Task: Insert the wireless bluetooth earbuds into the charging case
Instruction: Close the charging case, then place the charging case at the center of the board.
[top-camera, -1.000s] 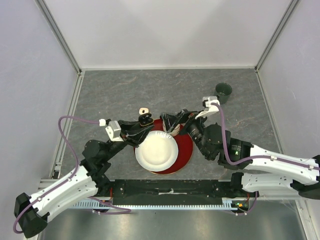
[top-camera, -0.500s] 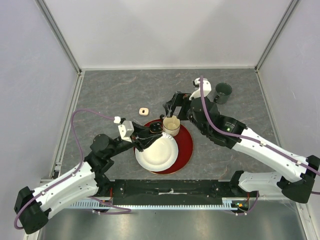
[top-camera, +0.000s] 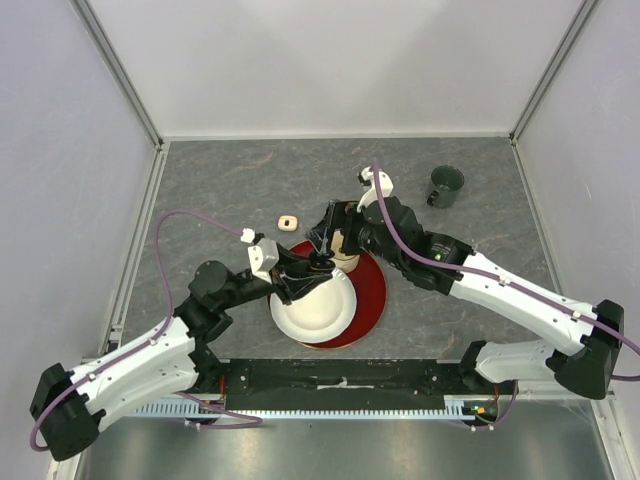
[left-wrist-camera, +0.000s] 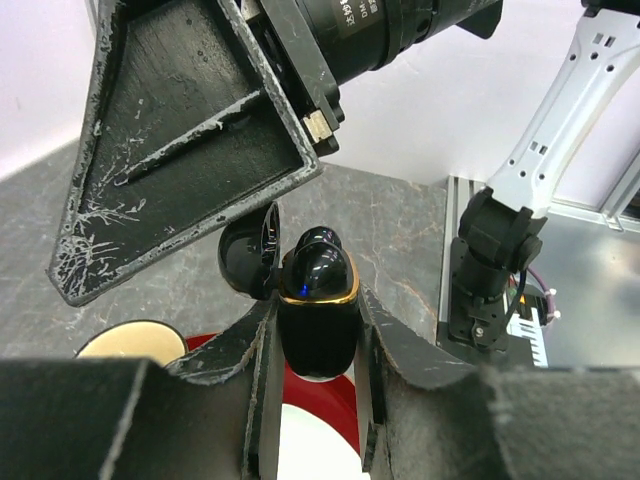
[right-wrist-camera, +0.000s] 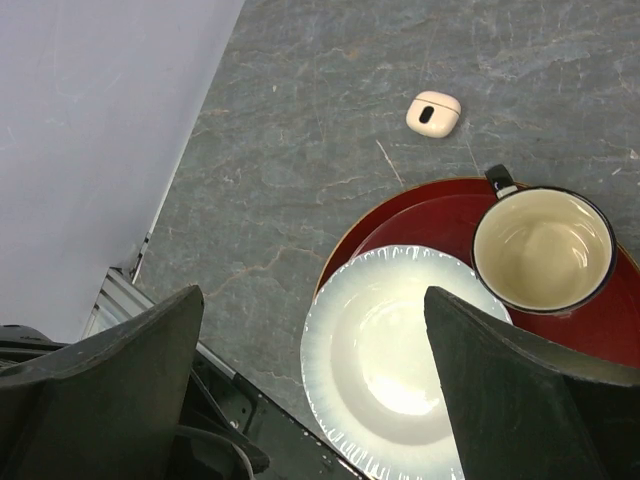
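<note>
My left gripper (left-wrist-camera: 316, 300) is shut on a glossy black charging case (left-wrist-camera: 318, 320) with a gold rim, held upright over the plates with its lid (left-wrist-camera: 248, 262) swung open. In the top view the left gripper (top-camera: 303, 277) is at the white plate's far edge. My right gripper (top-camera: 322, 240) is open and empty just above the case; one of its fingers (left-wrist-camera: 180, 130) looms over the lid. The right gripper (right-wrist-camera: 312, 295) looks down on the plates. A small white case (top-camera: 288, 221) lies on the table (right-wrist-camera: 433, 112). No loose earbuds show.
A white paper plate (top-camera: 312, 308) lies on a red plate (top-camera: 372, 290), with a cream cup (top-camera: 345, 252) at its far side. A dark green cup (top-camera: 445, 185) stands at the back right. Aluminium rails and walls close in the table.
My right gripper has swung left and come down over the left gripper. My left gripper has shifted right with the black case and come down a little.
</note>
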